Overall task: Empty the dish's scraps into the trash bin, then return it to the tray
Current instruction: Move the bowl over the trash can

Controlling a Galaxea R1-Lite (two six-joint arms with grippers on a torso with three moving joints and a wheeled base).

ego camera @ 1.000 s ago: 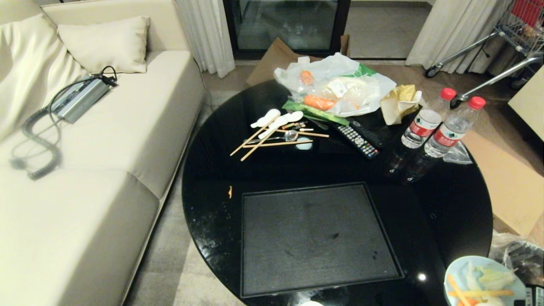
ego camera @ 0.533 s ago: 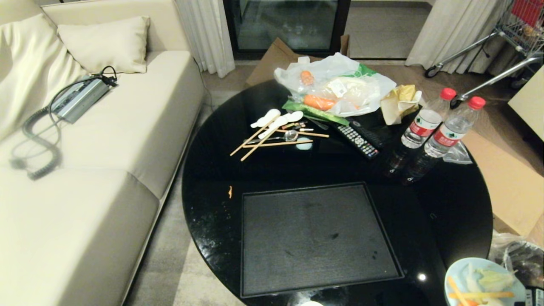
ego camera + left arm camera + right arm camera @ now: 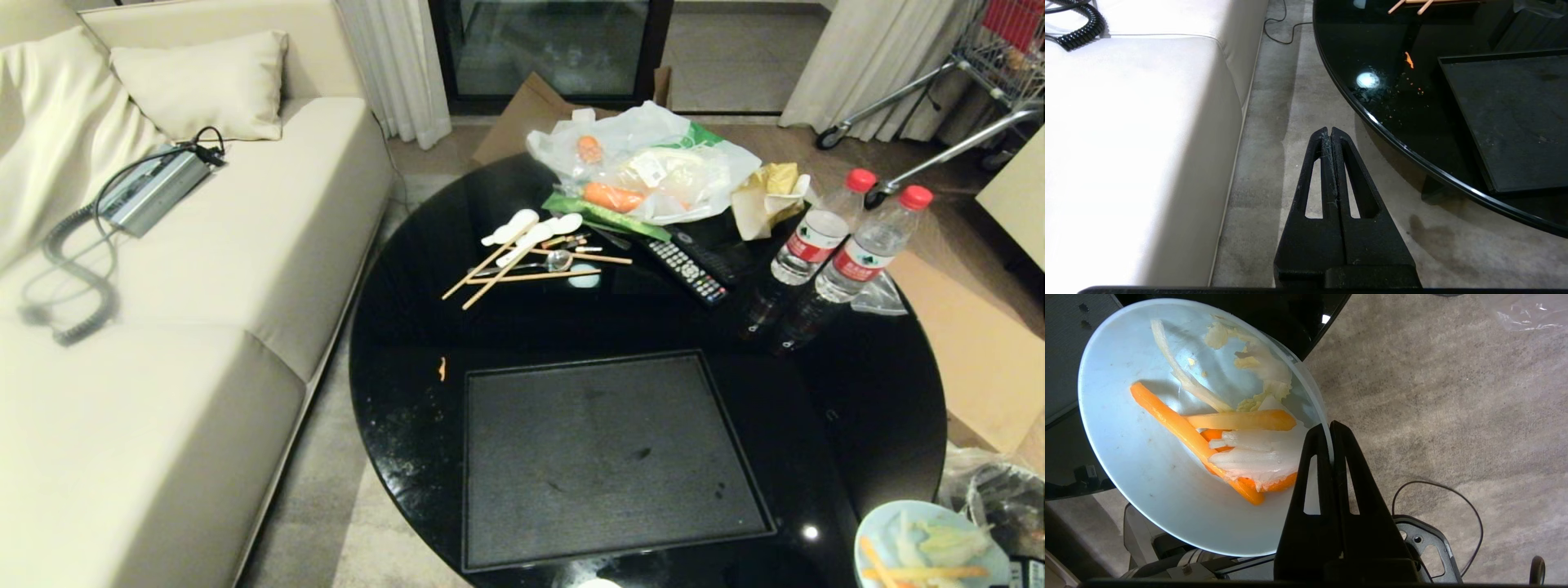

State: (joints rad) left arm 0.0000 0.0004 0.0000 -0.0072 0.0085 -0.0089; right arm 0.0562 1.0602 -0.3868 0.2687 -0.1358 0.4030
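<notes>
Pale blue dish [image 3: 1147, 465] with scraps [image 3: 1237, 445], rim pinched by right hand [image 3: 1329, 428], left hand [image 3: 1329, 132] closed, empty.

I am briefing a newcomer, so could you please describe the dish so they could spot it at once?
Start at the glossy round black table, then look past its near right edge. There the right gripper holds the small pale blue round dish by its rim. Unlike the empty flat black tray, it carries orange carrot strips and pale peelings.
</notes>
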